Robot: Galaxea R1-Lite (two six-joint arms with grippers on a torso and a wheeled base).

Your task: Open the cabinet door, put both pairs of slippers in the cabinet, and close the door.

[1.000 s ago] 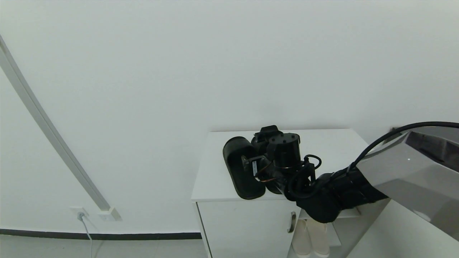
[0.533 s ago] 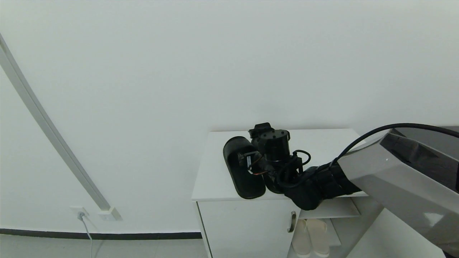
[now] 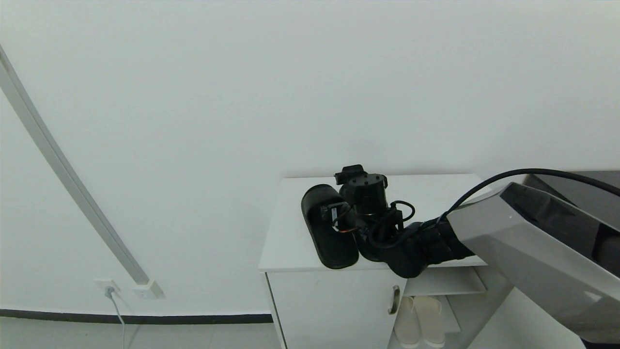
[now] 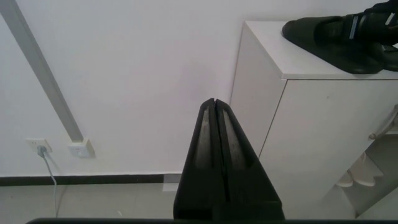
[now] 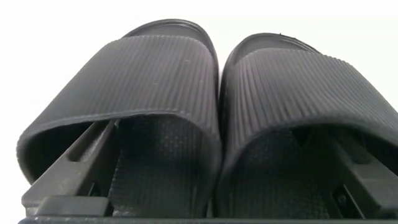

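A pair of black slippers (image 3: 329,232) lies side by side on the left part of the white cabinet's top (image 3: 436,194). My right gripper (image 5: 211,158) is pushed in under their straps (image 5: 155,74), one finger (image 5: 71,168) in each slipper, open, with the slippers' inner walls between the fingers. In the head view my right wrist (image 3: 368,194) covers the right-hand slipper. A white pair of slippers (image 3: 419,322) sits on the lower shelf inside the cabinet's open right side. My left gripper (image 4: 214,109) hangs shut and holds nothing, low and to the left of the cabinet (image 4: 311,124).
The cabinet's left door (image 3: 329,310) with its metal handle (image 3: 395,300) is closed. An upper shelf (image 3: 445,286) shows in the open right half. A wall stands behind, with a slanted conduit (image 3: 63,165) and a socket with a cable (image 3: 109,291) at the left.
My right arm has moved left and farther over the cabinet top, sliding its gripper deeper into the black slippers. The slippers have stayed in place.
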